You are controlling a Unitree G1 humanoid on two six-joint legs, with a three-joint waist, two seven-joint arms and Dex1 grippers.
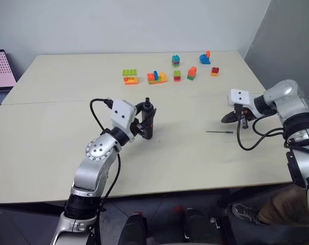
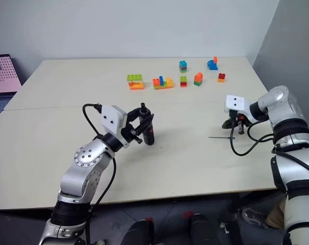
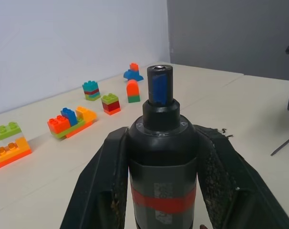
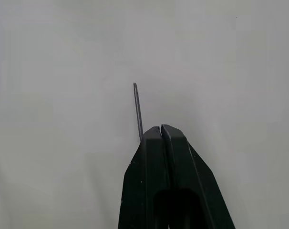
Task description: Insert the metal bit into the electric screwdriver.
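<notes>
The electric screwdriver (image 3: 162, 157) is black with a red band and stands upright, its open socket at the top. My left gripper (image 1: 144, 121) is shut on its body from both sides, holding it just above the middle of the table. The metal bit (image 1: 219, 132) is a thin grey rod lying flat on the table to the right. My right gripper (image 1: 229, 119) hovers just above the bit's right end, pointing down. Its fingers (image 4: 175, 157) are pressed together with nothing between them. In the right wrist view the bit (image 4: 138, 109) runs out from beside the tips.
Several small stacks of coloured toy bricks (image 1: 157, 77) stand in a row across the far half of the table. A laptop (image 1: 1, 71) sits at the far left edge. The table's right edge (image 1: 266, 87) runs close behind my right arm.
</notes>
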